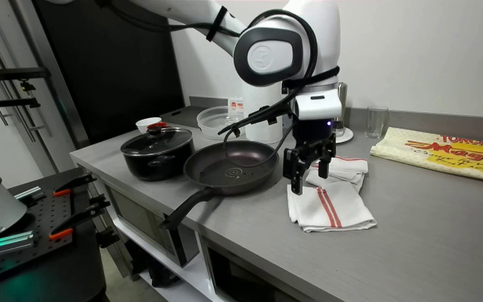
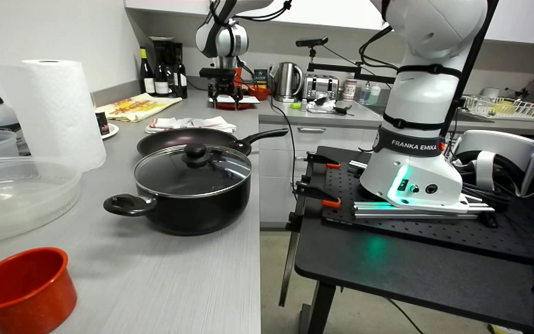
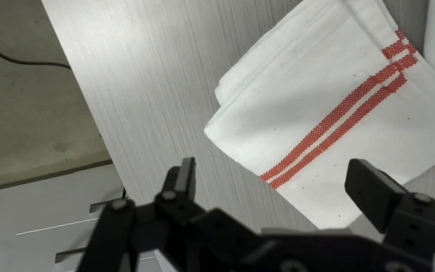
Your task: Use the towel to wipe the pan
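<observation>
Because nothing is in my grasp, I judge the whole wipe to be ahead of me: picking up, carrying over and rubbing are all left to do. In both exterior views the black frying pan (image 1: 234,172) sits right way up on the surface (image 1: 430,247), its handle (image 1: 190,204) jutting past the edge, and no cloth is on it. The red-striped towel (image 1: 333,209) lies folded flat beside it, the two apart. My end effector (image 1: 310,178) hangs at one edge of the towel, released, jaws spread wide; it is above the cloth, not touching it. I'd call this the point just before a first pinch.

As for the room, I have a broad white wall (image 1: 426,50) behind the work, a tall black panel (image 1: 107,63) and white cupboards (image 2: 517,30) in the background. The surface is long, grey and finely grained. It carries a yellow printed cloth (image 1: 442,155), a clear plastic tub (image 2: 26,204), a paper towel roll (image 2: 58,116), a lidded black pot (image 2: 202,211), another folded white cloth (image 1: 352,170) just beside the towel, a red bowl (image 2: 40,301) and a drinking glass (image 1: 376,121) near the wall.
</observation>
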### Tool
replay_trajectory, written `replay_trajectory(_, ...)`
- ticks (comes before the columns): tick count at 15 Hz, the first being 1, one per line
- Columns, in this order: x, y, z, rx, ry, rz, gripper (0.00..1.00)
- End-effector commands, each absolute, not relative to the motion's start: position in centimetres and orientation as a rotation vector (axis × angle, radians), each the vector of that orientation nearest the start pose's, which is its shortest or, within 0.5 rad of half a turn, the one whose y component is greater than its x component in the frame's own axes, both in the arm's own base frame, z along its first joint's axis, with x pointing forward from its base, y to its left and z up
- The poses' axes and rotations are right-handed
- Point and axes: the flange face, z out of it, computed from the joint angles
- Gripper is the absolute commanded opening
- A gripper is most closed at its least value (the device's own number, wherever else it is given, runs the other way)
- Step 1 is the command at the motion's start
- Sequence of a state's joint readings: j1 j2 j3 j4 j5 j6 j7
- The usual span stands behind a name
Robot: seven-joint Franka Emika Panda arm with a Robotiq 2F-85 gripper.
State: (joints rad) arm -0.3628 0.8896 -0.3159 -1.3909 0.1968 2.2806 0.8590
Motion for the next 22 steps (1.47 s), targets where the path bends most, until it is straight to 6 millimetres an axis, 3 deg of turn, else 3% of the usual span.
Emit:
replay_trajectory(1,61.9,-42.8,17.0,-2.239,2.296,-0.058,1.00)
replay_trajectory(10,64.5,-44.1,14.0,-2.201,2.212,-0.174,1.00)
replay_trajectory(18,64.9,-43.6,9.7,-2.208,2.208,-0.129,1.00)
replay_trajectory(22,64.8,-44.0,9.1,-2.211,2.214,-0.122,1.00)
